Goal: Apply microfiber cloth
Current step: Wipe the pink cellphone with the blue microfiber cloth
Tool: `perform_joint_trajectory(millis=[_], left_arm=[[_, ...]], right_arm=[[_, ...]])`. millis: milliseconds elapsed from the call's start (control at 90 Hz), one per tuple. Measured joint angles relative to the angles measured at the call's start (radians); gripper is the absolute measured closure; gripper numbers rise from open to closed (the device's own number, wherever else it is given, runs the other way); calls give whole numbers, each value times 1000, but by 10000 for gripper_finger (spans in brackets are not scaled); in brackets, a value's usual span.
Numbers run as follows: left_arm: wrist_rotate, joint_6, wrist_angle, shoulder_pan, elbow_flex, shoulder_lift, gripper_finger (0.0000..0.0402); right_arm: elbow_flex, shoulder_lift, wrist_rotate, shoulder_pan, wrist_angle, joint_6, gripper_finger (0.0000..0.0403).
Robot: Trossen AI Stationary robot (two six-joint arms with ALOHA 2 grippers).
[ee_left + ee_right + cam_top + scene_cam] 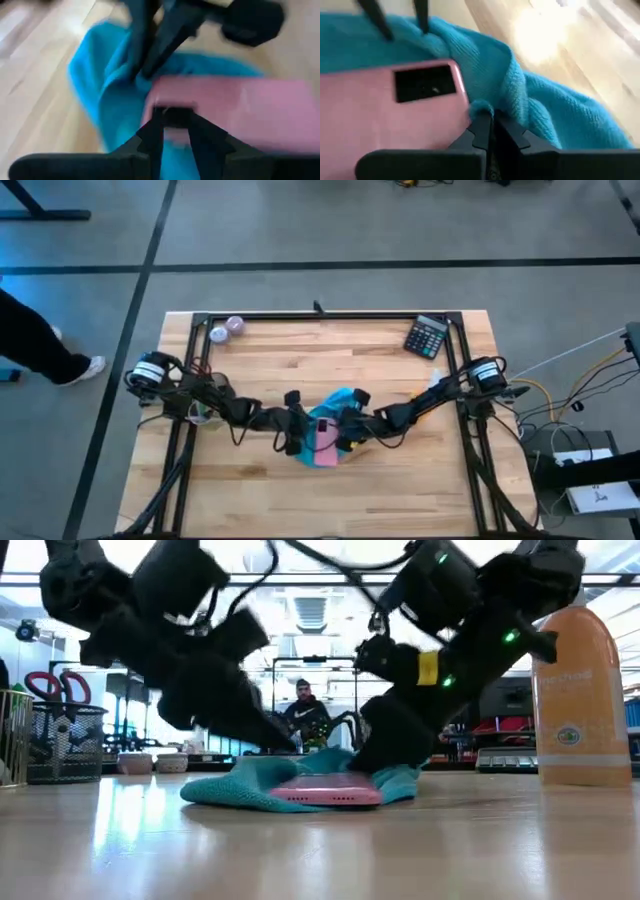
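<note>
The teal microfiber cloth [338, 402] lies bunched at the table's middle. A pink phone [326, 790] with a black camera block [425, 83] lies flat on it. My right gripper [487, 125] comes in from the right and is shut on the cloth beside the phone. My left gripper [175, 131] comes in from the left. Its fingers are a little apart at the phone's end by the camera block [175, 116]. My left gripper stands with its fingertips [156, 127] at the phone's end, on either side of the camera block, slanting down from the table's left. I cannot tell whether they press on the phone. My right gripper pinches a raised fold of the cloth [481, 107] between its two fingers, right beside the phone's short edge. It comes slanting down from the table's right. The rest of the cloth lies slack on the table, part of it under the phone.
An orange spray bottle [580, 690] stands right of the arms. A calculator [427, 337] lies at the far right, and two small round things [227, 329] at the far left. A wire basket [62, 740] stands at the left. A person [305, 710] sits beyond the table.
</note>
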Motion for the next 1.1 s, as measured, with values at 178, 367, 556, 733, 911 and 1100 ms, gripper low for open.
perform_joint_trajectory(millis=[178,367,556,733,911,1100], left_arm=[[1,44,-1,-8,53,90,327],[-8,61,15,7,101,205,327],[-1,58,-4,17,98,196,327],[4,47,-78,16,88,149,327],[-1,34,-201,2,71,65,327],[-1,4,-297,-12,47,-18,327]], right_arm=[[-19,-53,-34,17,15,-22,403],[-25,-16,-208,32,47,14,403],[-20,58,-326,59,160,60,403],[-20,67,-403,69,196,70,403],[-22,73,-396,66,230,65,403],[-23,85,-372,51,262,61,403]])
